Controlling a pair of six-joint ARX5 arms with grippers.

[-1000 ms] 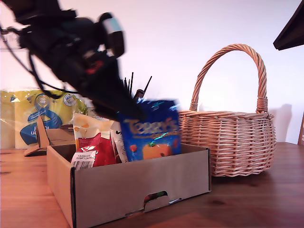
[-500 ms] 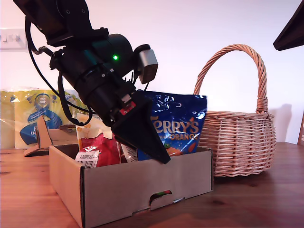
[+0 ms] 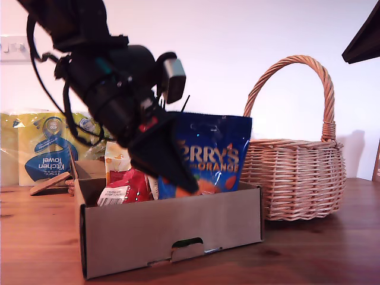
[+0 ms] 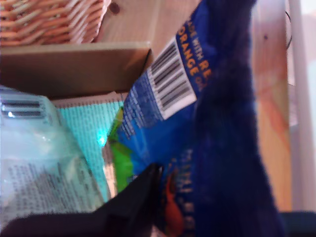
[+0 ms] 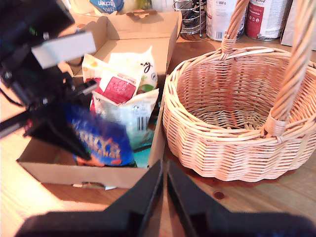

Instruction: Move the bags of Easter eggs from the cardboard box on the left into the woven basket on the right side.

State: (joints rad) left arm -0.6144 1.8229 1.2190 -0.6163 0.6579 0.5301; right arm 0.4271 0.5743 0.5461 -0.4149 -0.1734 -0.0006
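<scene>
My first gripper (image 3: 178, 169) is clamped on the blue bag (image 3: 211, 154), holding it upright just over the cardboard box (image 3: 172, 228). Red and white bags (image 5: 126, 86) lie in the box behind it. The woven basket (image 3: 297, 178) stands beside the box. My second gripper (image 5: 164, 197) hangs nearby, jaws nearly together, holding nothing.

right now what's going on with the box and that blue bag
My first gripper is shut on the glossy dark blue Terry's pouch, holding it upright with its lower edge inside the shallow brown cardboard box. A red pouch and a white-green pouch lie in the box. The round tan wicker basket looks empty. My second gripper hangs shut, holding nothing, above the table.
</scene>
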